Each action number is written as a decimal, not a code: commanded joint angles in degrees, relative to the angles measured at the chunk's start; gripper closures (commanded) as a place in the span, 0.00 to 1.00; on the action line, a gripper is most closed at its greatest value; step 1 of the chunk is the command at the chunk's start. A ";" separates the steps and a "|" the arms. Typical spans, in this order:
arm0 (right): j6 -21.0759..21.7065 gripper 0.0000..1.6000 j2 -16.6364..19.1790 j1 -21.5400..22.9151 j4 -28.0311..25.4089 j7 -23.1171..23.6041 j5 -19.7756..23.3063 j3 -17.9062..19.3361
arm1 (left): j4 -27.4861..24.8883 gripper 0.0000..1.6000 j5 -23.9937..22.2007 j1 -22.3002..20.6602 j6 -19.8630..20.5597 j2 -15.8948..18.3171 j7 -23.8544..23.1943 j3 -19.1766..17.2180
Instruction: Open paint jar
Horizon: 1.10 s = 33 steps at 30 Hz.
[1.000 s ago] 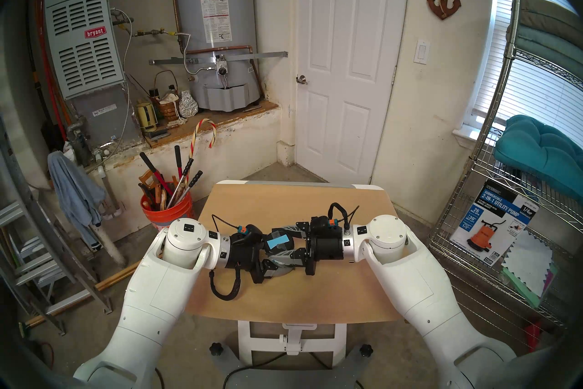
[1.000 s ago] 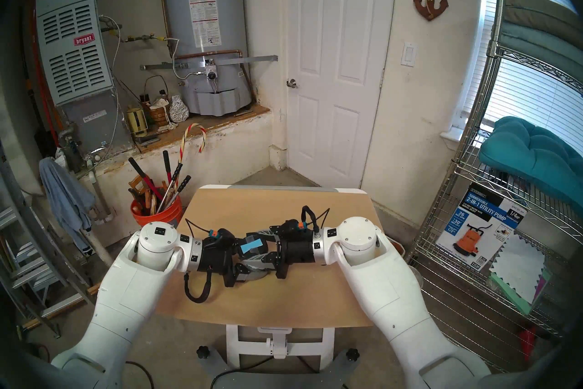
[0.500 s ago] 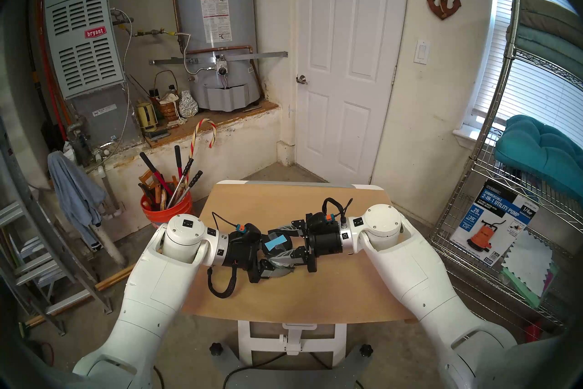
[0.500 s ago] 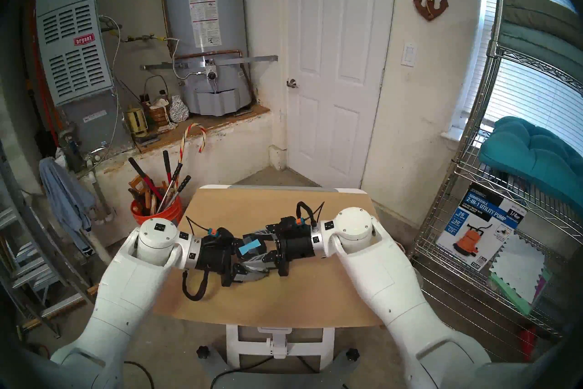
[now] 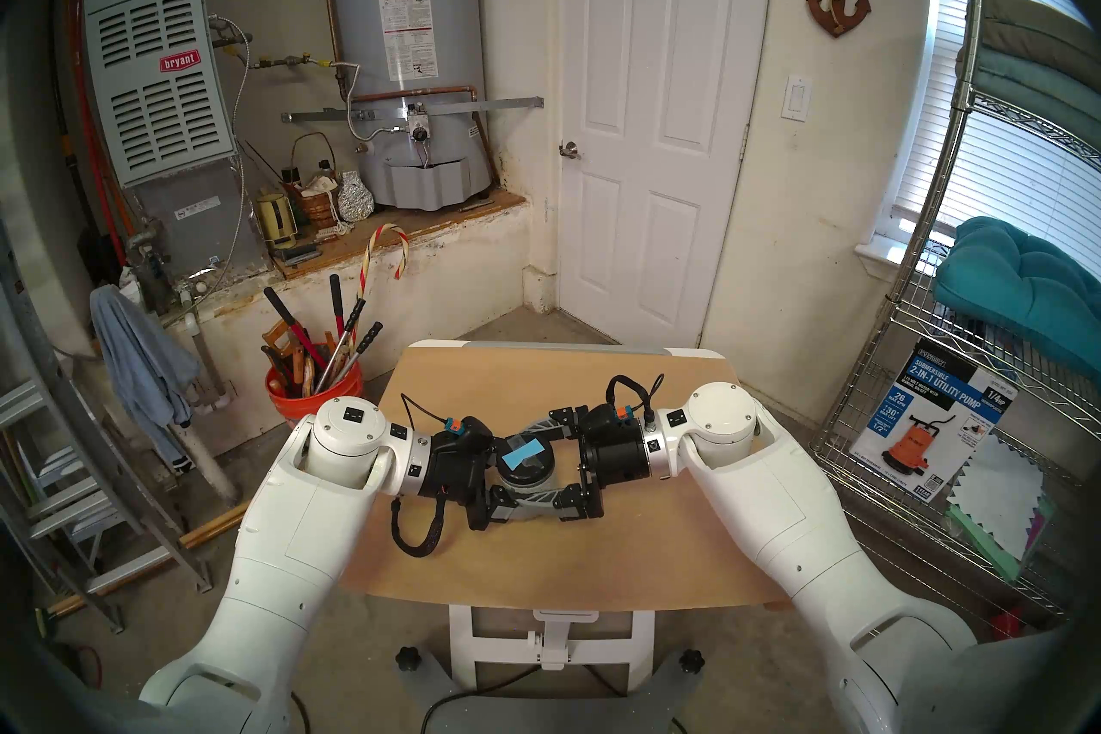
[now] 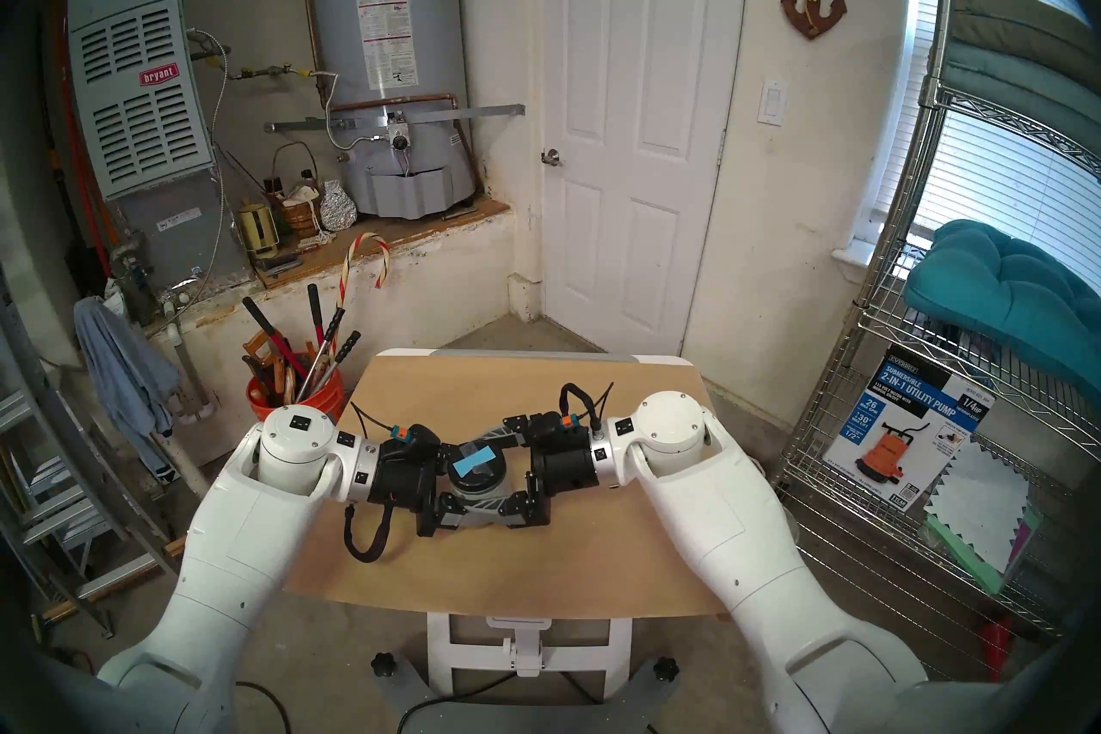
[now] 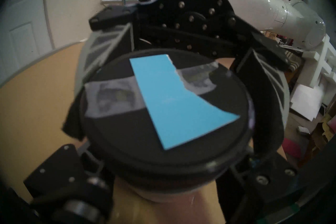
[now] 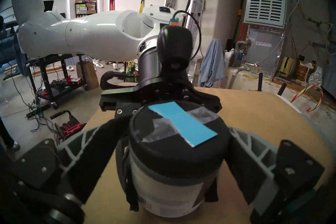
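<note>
The left gripper [image 5: 517, 482], black with grey ribbed fingers, is clenched on the body of the small cylindrical paint jar [image 8: 171, 192], its pads pressed to the pale label below the lid. That black round screw lid [image 7: 163, 109] carries a light-blue tape strip [image 7: 174, 98] laid over a greyish one and sits on the jar. The right gripper [image 5: 539, 462] reaches in from the opposite side with its fingers [image 8: 254, 154] spread apart on either side of the lid, a gap showing beside it, so it is released. The jar is upright over the middle of the tan wooden tabletop [image 5: 536, 554]; whether it rests there, I cannot tell.
</note>
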 commanded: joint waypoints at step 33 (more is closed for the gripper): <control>-0.40 0.00 -6.91 -12.38 -8.71 -10.41 11.58 12.07 | -5.64 1.00 6.83 1.57 3.90 -2.31 9.73 0.72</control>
